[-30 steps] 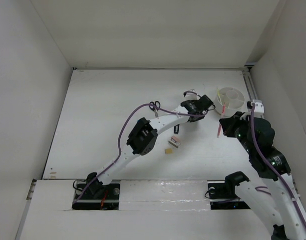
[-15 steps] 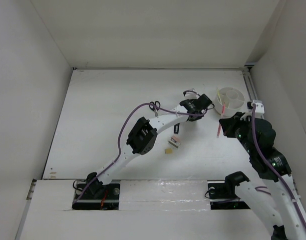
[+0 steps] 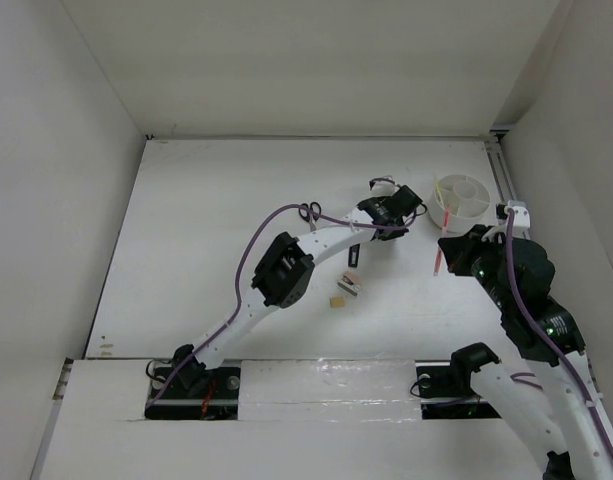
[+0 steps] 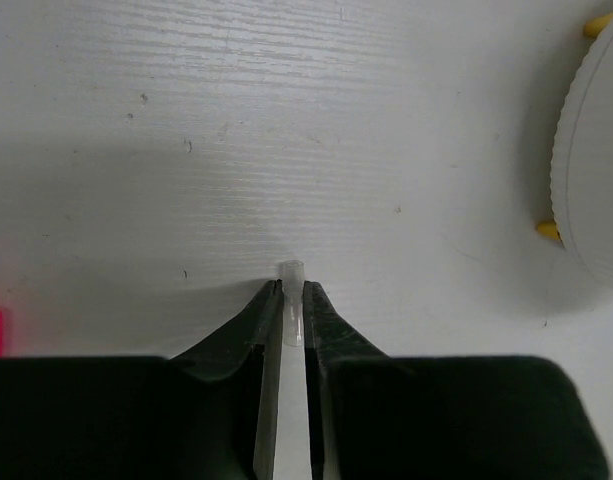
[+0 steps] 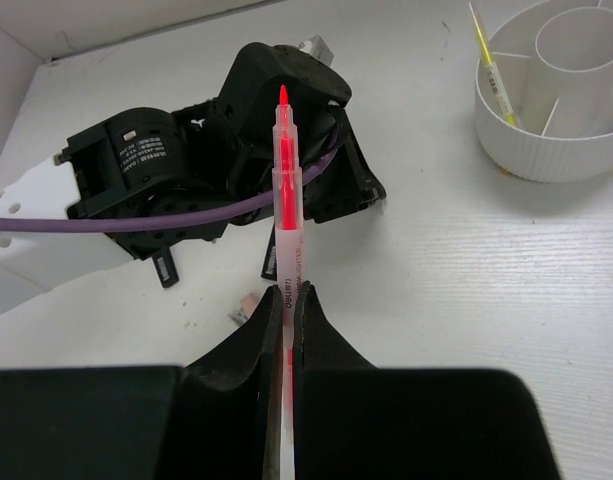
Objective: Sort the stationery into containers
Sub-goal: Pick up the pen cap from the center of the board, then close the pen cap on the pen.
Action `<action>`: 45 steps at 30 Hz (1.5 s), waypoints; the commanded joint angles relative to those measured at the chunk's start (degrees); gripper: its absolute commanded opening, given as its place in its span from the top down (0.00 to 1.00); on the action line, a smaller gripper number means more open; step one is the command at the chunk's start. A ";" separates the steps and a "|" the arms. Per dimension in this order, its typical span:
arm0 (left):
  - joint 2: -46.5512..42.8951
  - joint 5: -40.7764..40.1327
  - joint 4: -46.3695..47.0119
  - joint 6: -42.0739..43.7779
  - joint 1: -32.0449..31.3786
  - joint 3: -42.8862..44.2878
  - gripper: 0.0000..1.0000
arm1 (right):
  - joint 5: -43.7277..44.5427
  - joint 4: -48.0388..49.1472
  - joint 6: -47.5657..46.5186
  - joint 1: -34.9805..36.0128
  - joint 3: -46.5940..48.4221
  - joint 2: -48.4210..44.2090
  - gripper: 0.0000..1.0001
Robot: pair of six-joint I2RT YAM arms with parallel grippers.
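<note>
My left gripper (image 4: 291, 290) is shut on a thin pale translucent stick (image 4: 291, 278) whose tip pokes out just above the table. In the top view this gripper (image 3: 408, 205) sits just left of the round white organizer (image 3: 461, 198), whose ribbed wall shows in the left wrist view (image 4: 596, 170). My right gripper (image 5: 289, 300) is shut on a pink highlighter (image 5: 284, 170), white barrel, pink tip pointing away. It hovers below the organizer in the top view (image 3: 443, 258). The organizer (image 5: 556, 150) holds a yellow highlighter (image 5: 491, 65). Black-handled scissors (image 3: 309, 212) lie by the left arm.
A tan eraser (image 3: 338, 299), a grey-pink block (image 3: 350, 285) and a dark highlighter (image 3: 353, 256) lie mid-table under the left forearm. The left wrist's black body (image 5: 276, 110) sits right behind the pink highlighter's tip. White walls enclose the table on three sides.
My left gripper has shifted slightly farther back and left, still beside the organizer. The right arm has hardly moved and still holds the highlighter.
</note>
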 commanded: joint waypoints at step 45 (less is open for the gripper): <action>-81.64 10.19 54.14 24.98 9.50 -78.26 1.00 | -25.72 37.47 13.74 17.46 -14.82 12.80 1.00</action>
